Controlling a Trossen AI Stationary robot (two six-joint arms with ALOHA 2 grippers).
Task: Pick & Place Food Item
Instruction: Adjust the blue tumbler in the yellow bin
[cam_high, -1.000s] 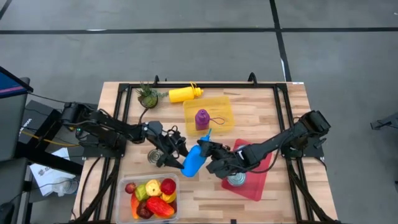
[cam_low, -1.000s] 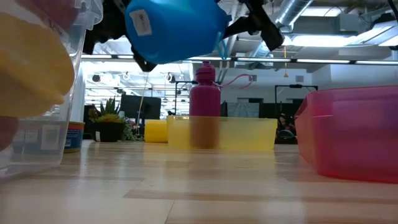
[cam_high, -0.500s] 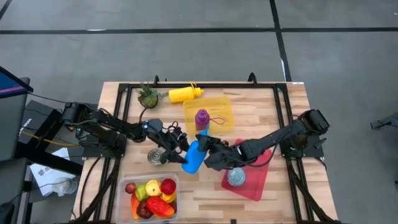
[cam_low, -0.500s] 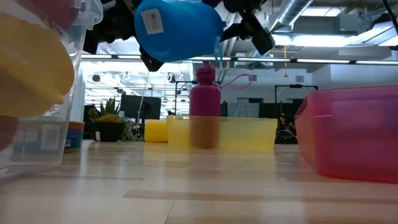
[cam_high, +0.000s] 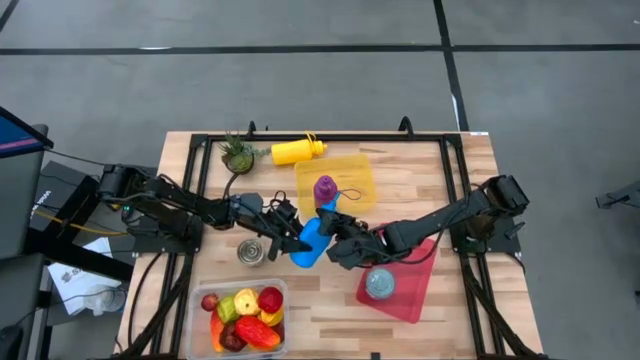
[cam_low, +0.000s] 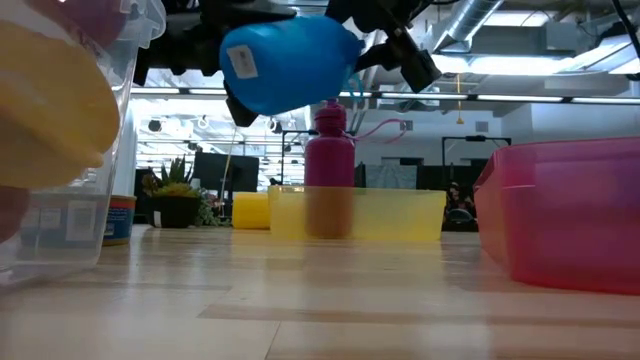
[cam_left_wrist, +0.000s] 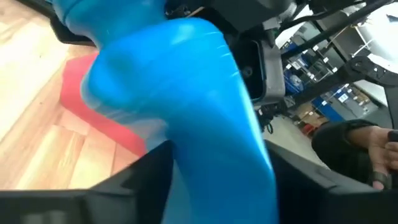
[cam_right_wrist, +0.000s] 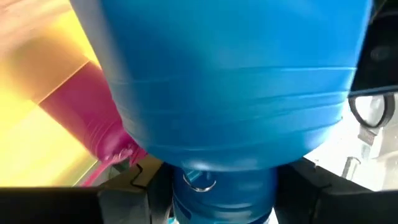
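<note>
At the left of the high view the left arm reaches in over the desk (cam_high: 320, 300), passing above a small can (cam_high: 250, 251), with a clear bin (cam_high: 197, 300) of mixed food items standing near the front edge, untouched. The left gripper (cam_high: 283, 232) sits against the base end of the blue bottle (cam_high: 312, 240). In the left wrist view its fingers (cam_left_wrist: 134, 180) flank the bottle body closely, but whether they press it or merely bracket it I cannot tell. The bottle itself hangs in the air, tilted, clear of the desk in the low view, just in front of the yellow tray (cam_high: 365, 195) where a purple bottle (cam_high: 325, 188) stands upright. From the other side the right gripper (cam_high: 338, 240) pinches the bottle at its neck end; in the right wrist view the fingers (cam_right_wrist: 134, 202) bear on either side of the cap. Further right lies the red tray (cam_high: 405, 295) holding a round tin (cam_high: 380, 284). This reads as a hand-over between the arms in mid-air, and the thing carried is a bottle, not a food item from the bin. The next move probably calls for one gripper to have a sure hold before the other lets go, since the tilted bottle would otherwise drop; then a short carry to a tray, keeping clear of the purple bottle.
</note>
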